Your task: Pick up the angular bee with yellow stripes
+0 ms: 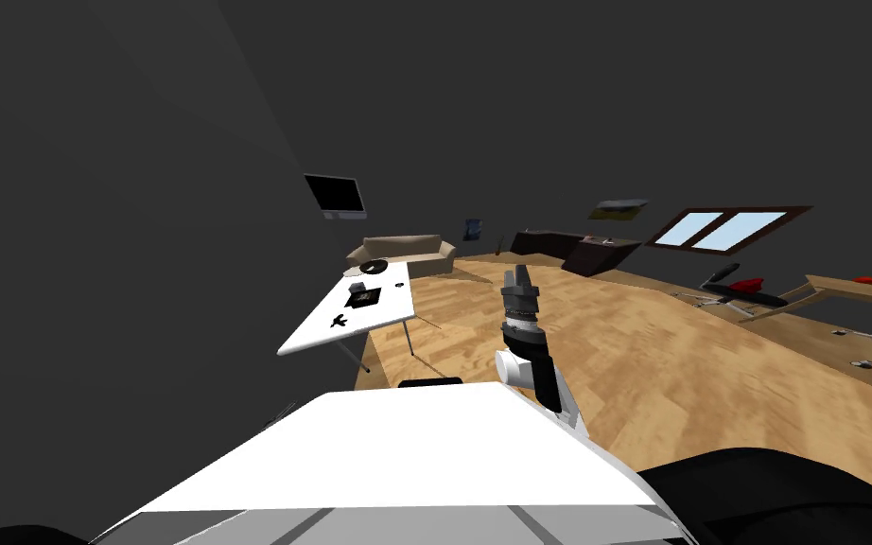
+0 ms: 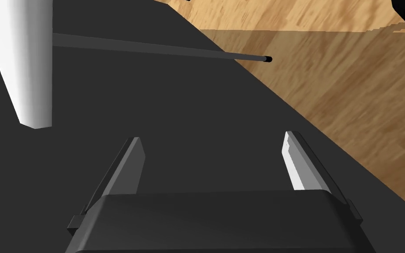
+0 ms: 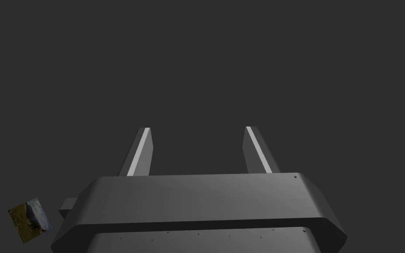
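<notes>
One bee [image 1: 340, 321], a small dark winged shape whose stripes cannot be made out, is seen on the single white desk [image 1: 389, 305], well apart from the raised right gripper [image 1: 519, 274] and off to its left. It is judged light, stiff and slippery on its facets, and best pinched across the body. Four other dark items [image 1: 363, 297] are counted just beyond it. The right gripper and the left gripper [image 2: 212, 136] are both open and empty

Bee: I see a small dark winged figure [image 1: 339, 321], too small for me to make out any stripes.
Pose: seems to lie flat.
Place: on the white table [image 1: 316, 333], towards the end nearest me, just beside a dark square item [image 1: 363, 297].
</notes>
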